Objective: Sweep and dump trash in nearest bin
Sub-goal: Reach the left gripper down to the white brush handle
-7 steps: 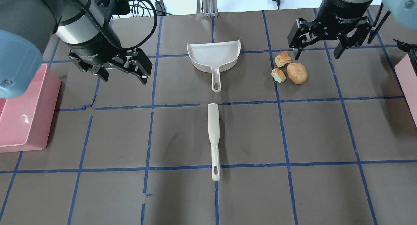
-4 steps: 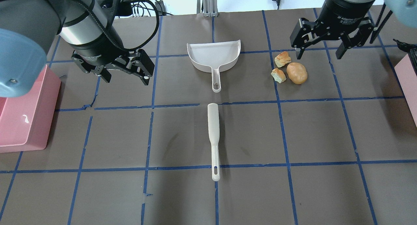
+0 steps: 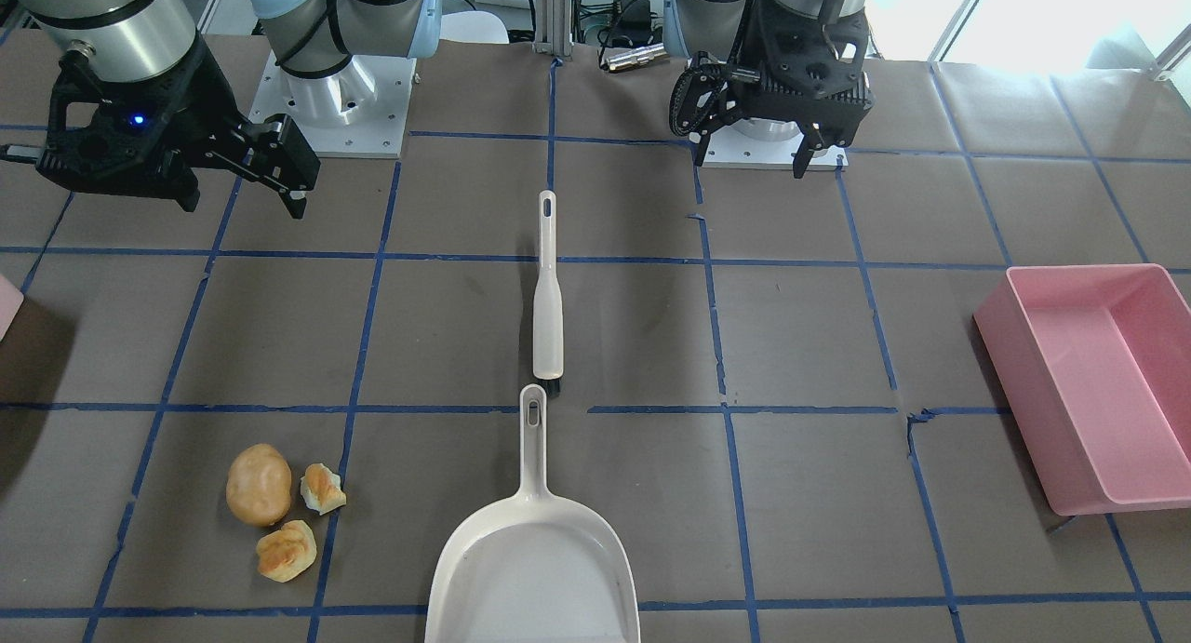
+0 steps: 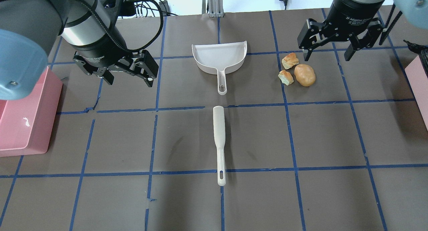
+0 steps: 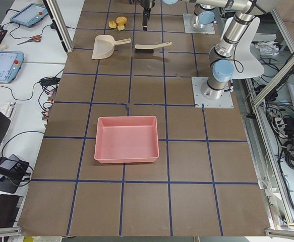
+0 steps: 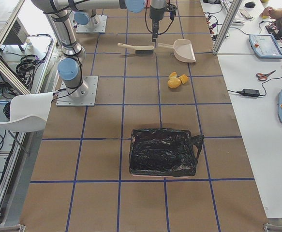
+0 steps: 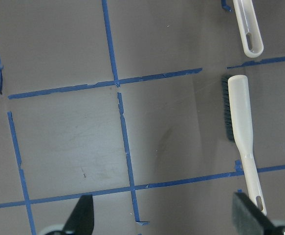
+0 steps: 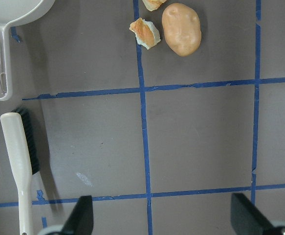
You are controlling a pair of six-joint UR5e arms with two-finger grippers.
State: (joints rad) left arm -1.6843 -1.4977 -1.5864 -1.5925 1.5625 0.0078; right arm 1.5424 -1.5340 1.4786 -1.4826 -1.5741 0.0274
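The trash is a tan potato-shaped lump (image 4: 304,75) and two bread-like chunks (image 4: 290,60) (image 4: 286,77), lying together on the table's right half. They also show in the front view (image 3: 259,484) and the right wrist view (image 8: 181,29). My right gripper (image 4: 326,56) hangs open and empty just beyond them. My left gripper (image 4: 128,81) hangs open and empty on the left side. A white dustpan (image 4: 219,57) and a white brush (image 4: 219,137) lie in the middle. The pink bin (image 4: 419,87) shows only as a corner at the right edge.
A large pink tub (image 4: 23,117) stands at the table's left edge, near my left arm. In the right side view the bin is lined with a black bag (image 6: 163,151). Blue tape lines grid the brown table (image 4: 254,197).
My left gripper has shifted slightly to the right. My right gripper has edged slightly farther from the trash. Dustpan, brush and trash have not moved.
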